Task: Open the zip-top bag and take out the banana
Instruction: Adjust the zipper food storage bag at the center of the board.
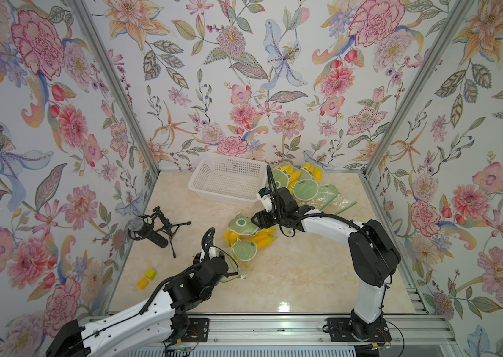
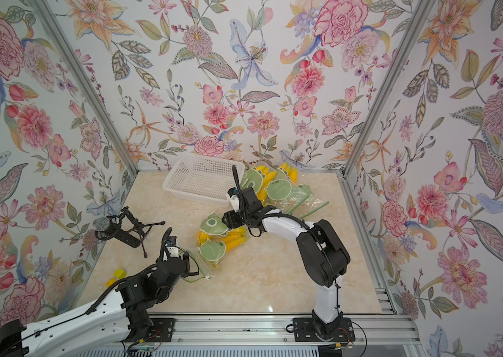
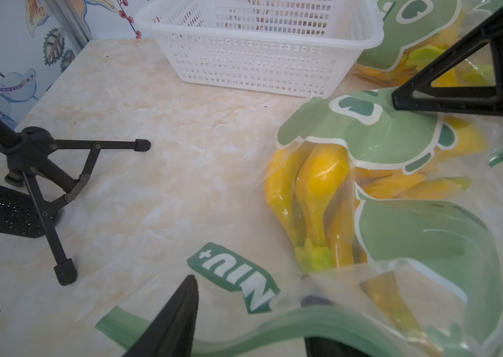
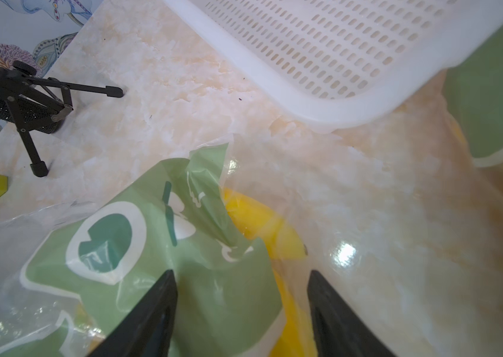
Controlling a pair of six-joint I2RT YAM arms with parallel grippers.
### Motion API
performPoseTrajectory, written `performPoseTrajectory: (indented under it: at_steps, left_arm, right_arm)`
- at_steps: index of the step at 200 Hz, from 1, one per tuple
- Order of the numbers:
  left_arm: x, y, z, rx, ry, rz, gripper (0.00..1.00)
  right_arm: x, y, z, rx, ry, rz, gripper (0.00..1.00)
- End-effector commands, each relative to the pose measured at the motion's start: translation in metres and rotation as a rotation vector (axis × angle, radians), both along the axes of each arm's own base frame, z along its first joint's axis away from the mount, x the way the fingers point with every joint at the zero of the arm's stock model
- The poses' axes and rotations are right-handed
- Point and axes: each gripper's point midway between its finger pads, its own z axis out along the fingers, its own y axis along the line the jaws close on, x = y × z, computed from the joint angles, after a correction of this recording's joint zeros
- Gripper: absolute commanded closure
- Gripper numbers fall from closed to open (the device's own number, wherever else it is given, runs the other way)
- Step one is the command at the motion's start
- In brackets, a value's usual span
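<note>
1. The zip-top bag point(image 1: 245, 241) lies near the white basket point(image 1: 222, 193), on its robot side, with bananas point(image 3: 321, 191) inside. Film: light, floppy, slick.
2. Take the green zip strip point(image 3: 275, 327).
3. Left gripper point(image 3: 251, 289) gapes astride that strip; right gripper point(image 4: 241, 272) gapes over the bag's basket-side end, probably holding nothing.
4. Glossy table point(image 1: 290, 272), floral walls point(image 1: 244, 77) around.

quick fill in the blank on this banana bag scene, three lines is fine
1. The bananas lie inside a clear zip-top bag printed with ___ cartoon shapes.
2. The perforated basket at the back is ___.
3. The two small blocks near the microphone are ___.

Missing words: green; white; yellow
</note>
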Motion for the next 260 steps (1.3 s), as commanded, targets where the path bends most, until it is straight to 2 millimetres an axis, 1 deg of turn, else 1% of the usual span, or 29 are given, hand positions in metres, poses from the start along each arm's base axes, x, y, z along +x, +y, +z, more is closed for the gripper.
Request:
performPoseTrajectory:
  at_steps: [1, 3, 5, 20, 38, 54, 75, 104, 108, 119, 131, 155, 174, 197, 204, 206, 211, 240, 260]
  left_arm:
    - [-0.001, 0.015, -0.011, -0.016, 0.029, 0.070, 0.45]
    - [0.000, 0.015, -0.011, -0.015, 0.032, 0.073, 0.45]
    - [0.000, 0.016, -0.012, -0.016, 0.034, 0.074, 0.45]
    - [0.002, 0.018, -0.015, -0.019, 0.049, 0.084, 0.45]
    - [0.005, 0.016, -0.017, -0.025, 0.057, 0.076, 0.44]
    - [0.008, 0.010, -0.015, -0.031, 0.054, 0.054, 0.43]
    - [0.011, 0.004, -0.012, -0.029, 0.055, 0.034, 0.38]
    - [0.012, -0.004, -0.007, -0.054, 0.048, -0.002, 0.31]
    - [0.012, -0.005, -0.007, -0.062, 0.046, -0.008, 0.30]
    - [0.010, -0.008, -0.007, -0.083, 0.042, -0.031, 0.28]
    - [0.007, -0.013, -0.010, -0.115, 0.040, -0.064, 0.26]
    - [0.002, -0.027, -0.013, -0.197, 0.030, -0.138, 0.27]
    - [-0.003, -0.038, -0.017, -0.258, 0.030, -0.196, 0.29]
    - [-0.008, -0.047, -0.024, -0.311, 0.030, -0.250, 0.33]
    - [-0.007, -0.050, -0.022, -0.326, 0.026, -0.259, 0.35]
    - [-0.010, -0.048, -0.032, -0.316, 0.042, -0.259, 0.35]
    - [-0.011, -0.049, -0.038, -0.315, 0.052, -0.264, 0.36]
    - [-0.014, -0.061, -0.050, -0.319, 0.089, -0.321, 0.44]
    - [-0.013, -0.073, -0.053, -0.316, 0.100, -0.363, 0.48]
  right_arm:
    - [-0.009, 0.006, -0.008, 0.022, 0.042, 0.037, 0.51]
    - [-0.010, 0.005, -0.008, 0.023, 0.042, 0.036, 0.52]
    - [-0.011, 0.004, -0.008, 0.023, 0.042, 0.035, 0.56]
    - [-0.017, -0.002, -0.009, 0.034, 0.042, 0.022, 0.75]
    - [-0.024, -0.012, -0.007, 0.047, 0.038, -0.001, 0.89]
    - [-0.028, -0.023, -0.003, 0.043, 0.017, -0.038, 1.00]
    - [-0.029, -0.042, 0.008, 0.039, -0.025, -0.106, 1.00]
    - [-0.032, -0.072, 0.031, 0.042, -0.095, -0.221, 1.00]
    - [-0.025, -0.086, 0.035, 0.044, -0.105, -0.262, 1.00]
    - [-0.026, -0.097, 0.044, 0.055, -0.126, -0.296, 1.00]
    - [-0.028, -0.104, 0.057, 0.074, -0.154, -0.315, 1.00]
    - [-0.032, -0.113, 0.071, 0.094, -0.184, -0.342, 1.00]
    - [-0.032, -0.119, 0.069, 0.091, -0.183, -0.372, 1.00]
    - [-0.029, -0.128, 0.055, 0.075, -0.148, -0.411, 1.00]
    - [-0.028, -0.131, 0.051, 0.071, -0.135, -0.424, 1.00]
    - [-0.028, -0.132, 0.049, 0.068, -0.132, -0.429, 1.00]
    - [-0.027, -0.134, 0.046, 0.068, -0.124, -0.435, 1.00]
    - [-0.026, -0.142, 0.034, 0.057, -0.094, -0.459, 1.00]
    - [-0.028, -0.142, 0.030, 0.056, -0.082, -0.457, 1.00]
